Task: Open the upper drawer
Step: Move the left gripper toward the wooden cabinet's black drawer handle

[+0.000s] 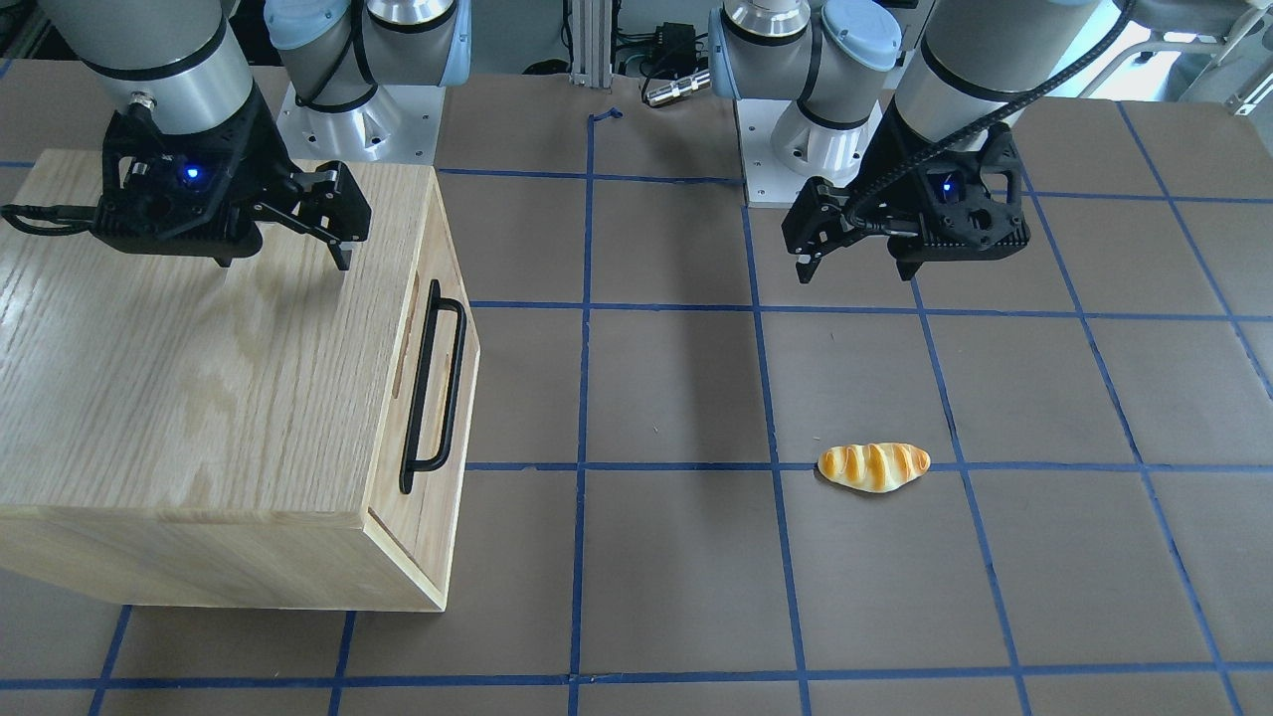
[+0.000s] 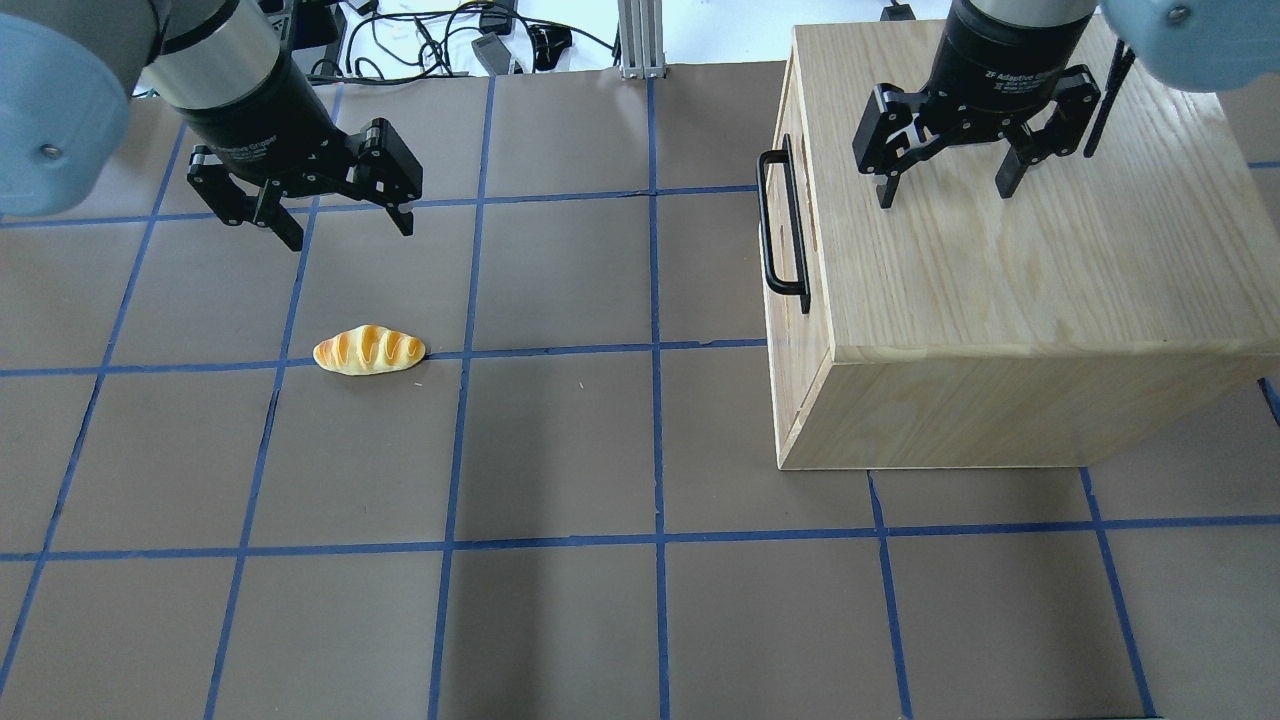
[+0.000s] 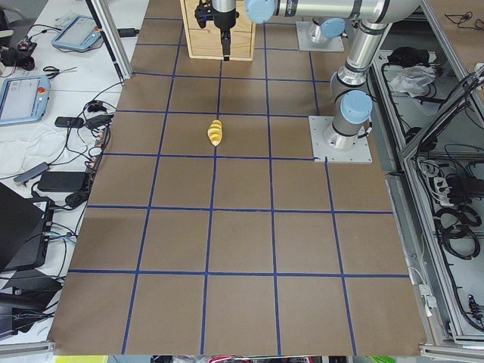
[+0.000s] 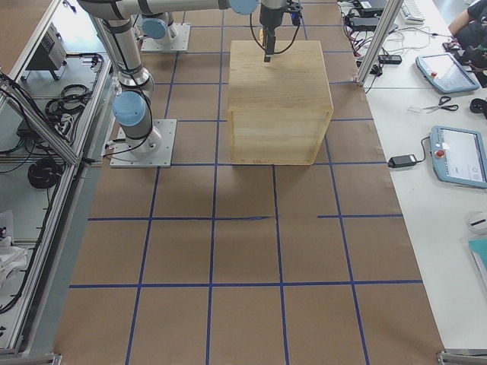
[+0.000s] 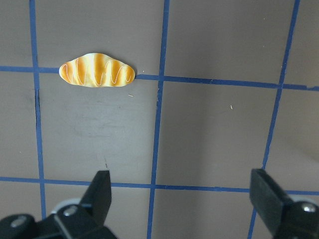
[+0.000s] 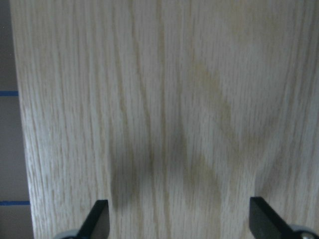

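Under the spread right pincer [image 2: 945,195], the light-oak, black-handled upper drawer [image 1: 438,388] sits closed; left pincer [image 2: 350,232] spread.

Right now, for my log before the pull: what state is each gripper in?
Left gripper: open, empty, above the brown table.
Right gripper: open, empty, above the light-oak wooden cabinet.

the upper drawer [image 1: 411,328] front is light oak, its bar handle [image 2: 766,215] black. the cabinet [image 2: 1000,270] is the same pale oak with wavy, darker grain streaks. the table [image 2: 560,440] is matte brown, crossed by a grid of blue tape lines [image 2: 657,400]. the bread roll [image 2: 369,351] is golden yellow with orange-brown stripes. the left gripper [image 2: 350,232] and right gripper [image 2: 945,195] are black; the arms' joint caps [image 2: 50,100] are pale blue.
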Robot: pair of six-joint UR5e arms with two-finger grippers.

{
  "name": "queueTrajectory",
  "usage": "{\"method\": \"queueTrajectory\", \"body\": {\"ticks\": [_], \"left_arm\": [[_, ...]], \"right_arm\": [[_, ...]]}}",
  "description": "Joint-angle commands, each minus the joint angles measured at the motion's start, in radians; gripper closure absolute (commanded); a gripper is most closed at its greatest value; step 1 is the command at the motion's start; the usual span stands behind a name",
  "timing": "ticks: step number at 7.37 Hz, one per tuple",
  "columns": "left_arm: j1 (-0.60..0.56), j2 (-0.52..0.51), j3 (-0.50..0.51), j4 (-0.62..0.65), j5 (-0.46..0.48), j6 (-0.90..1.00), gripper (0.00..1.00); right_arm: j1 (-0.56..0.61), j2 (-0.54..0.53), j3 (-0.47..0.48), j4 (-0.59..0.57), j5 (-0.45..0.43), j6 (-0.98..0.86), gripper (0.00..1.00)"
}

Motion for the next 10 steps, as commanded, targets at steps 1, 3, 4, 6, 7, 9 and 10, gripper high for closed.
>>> {"method": "queueTrajectory", "body": {"ticks": [1, 3, 4, 6, 7, 9, 10], "left_arm": [[0.003, 0.002, 0.002, -0.002, -0.004, 0.000, 0.00], [0.004, -0.005, 0.000, -0.002, -0.009, -0.003, 0.00], [0.006, -0.002, 0.002, 0.000, -0.013, -0.009, 0.00], [0.001, -0.022, -0.003, 0.007, -0.050, 0.000, 0.00], [-0.006, -0.021, -0.002, 0.009, -0.052, 0.000, 0.00], [-0.008, -0.018, 0.000, 0.018, -0.049, -0.009, 0.00], [-0.009, -0.022, 0.000, 0.035, -0.050, -0.014, 0.00]], "right_arm": [[0.000, 0.000, 0.000, 0.000, 0.000, -0.001, 0.00], [0.000, 0.000, 0.000, 0.000, 0.000, -0.001, 0.00], [0.000, 0.000, 0.000, 0.000, 0.000, 0.000, 0.00], [0.000, 0.000, 0.000, 0.000, 0.000, 0.000, 0.00], [0.000, 0.000, 0.000, 0.000, 0.000, 0.000, 0.00], [0.000, 0.000, 0.000, 0.000, 0.000, -0.001, 0.00], [0.000, 0.000, 0.000, 0.000, 0.000, -0.001, 0.00]]}}
